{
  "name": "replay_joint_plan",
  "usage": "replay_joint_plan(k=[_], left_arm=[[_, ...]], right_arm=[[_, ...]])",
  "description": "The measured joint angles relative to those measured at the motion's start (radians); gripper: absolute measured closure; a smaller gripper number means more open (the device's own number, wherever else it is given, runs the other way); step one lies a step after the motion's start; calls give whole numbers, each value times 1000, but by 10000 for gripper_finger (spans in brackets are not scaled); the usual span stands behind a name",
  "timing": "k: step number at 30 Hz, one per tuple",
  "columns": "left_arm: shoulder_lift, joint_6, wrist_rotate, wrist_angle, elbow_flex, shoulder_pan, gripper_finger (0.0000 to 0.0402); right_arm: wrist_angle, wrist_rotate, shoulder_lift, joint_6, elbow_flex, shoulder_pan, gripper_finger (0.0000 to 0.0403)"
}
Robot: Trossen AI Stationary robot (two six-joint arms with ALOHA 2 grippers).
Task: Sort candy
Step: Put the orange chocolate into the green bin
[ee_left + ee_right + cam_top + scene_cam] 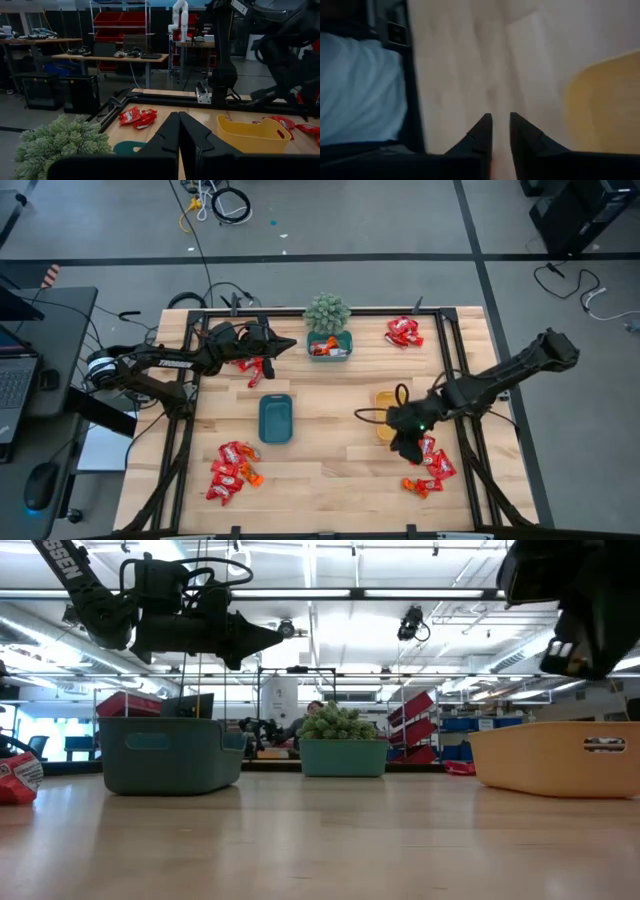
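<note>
Red and orange candy lies in several piles on the wooden table: near left [232, 470], near right [430, 465], far right [403, 330] and far left [250, 365]. Some candy sits in a teal tray [330, 348] beside the potted plant [327, 312]. My left gripper [290, 343] hangs shut and level above the far-left pile, pointing toward the plant, with nothing held [178, 117]. My right gripper [403, 448] slants down between the yellow tray [385, 420] and the near-right pile. Its fingers [501, 122] stand a narrow gap apart, and I see nothing between the tips.
A dark teal tray [275, 418] stands in the middle of the table, left of the yellow one. Black frame rails run along the table's left and right sides. A desk with a laptop stands beyond the left edge, and cables lie on the floor behind the table.
</note>
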Motion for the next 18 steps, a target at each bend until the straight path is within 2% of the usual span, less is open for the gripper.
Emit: replay_joint_plan(k=[9,13,18], left_arm=[[0,8,0,-28,0,1,396],[0,25,0,-40,0,1,396],[0,24,0,-47,0,1,396]], right_arm=[[17,2,19,296,-41,154,254],[45,-1,93,367,-71,220,224],[204,-1,206,394,-74,271,202]])
